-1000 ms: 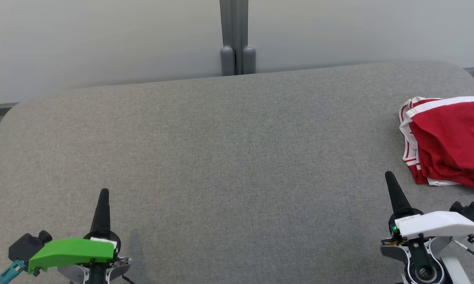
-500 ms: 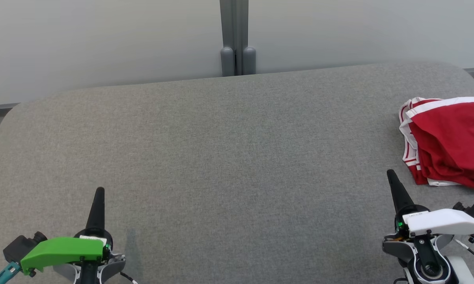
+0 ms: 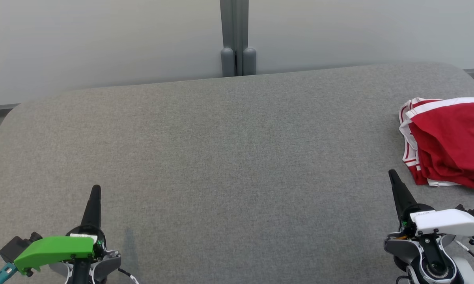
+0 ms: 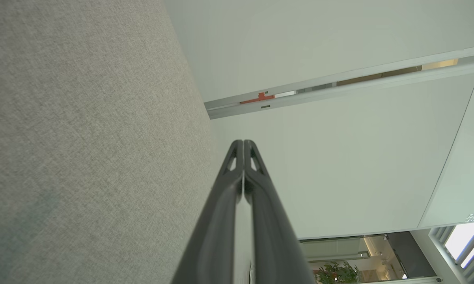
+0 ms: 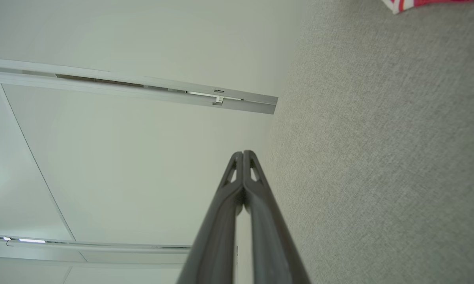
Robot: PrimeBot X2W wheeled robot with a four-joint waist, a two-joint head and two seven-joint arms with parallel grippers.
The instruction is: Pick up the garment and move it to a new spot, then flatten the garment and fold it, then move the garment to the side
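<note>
Left gripper point(image 3: 96, 189) and right gripper point(image 3: 392, 173) were pinched shut, empty; red white-trimmed cloth garment point(image 3: 452, 142) near the right's tip looked folded aside; only retreat remained.

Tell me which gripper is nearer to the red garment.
Right. The right gripper is just left of and below the red garment in the head view, not touching it. The left gripper is far across the grey surface.

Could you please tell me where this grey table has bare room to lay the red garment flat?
The widest bare stretch of the grey table runs between the left gripper and right gripper, back to the far edge by the grey post. Its left end is bare too. Crowded only at the right edge, where the red garment lies bunched.
</note>
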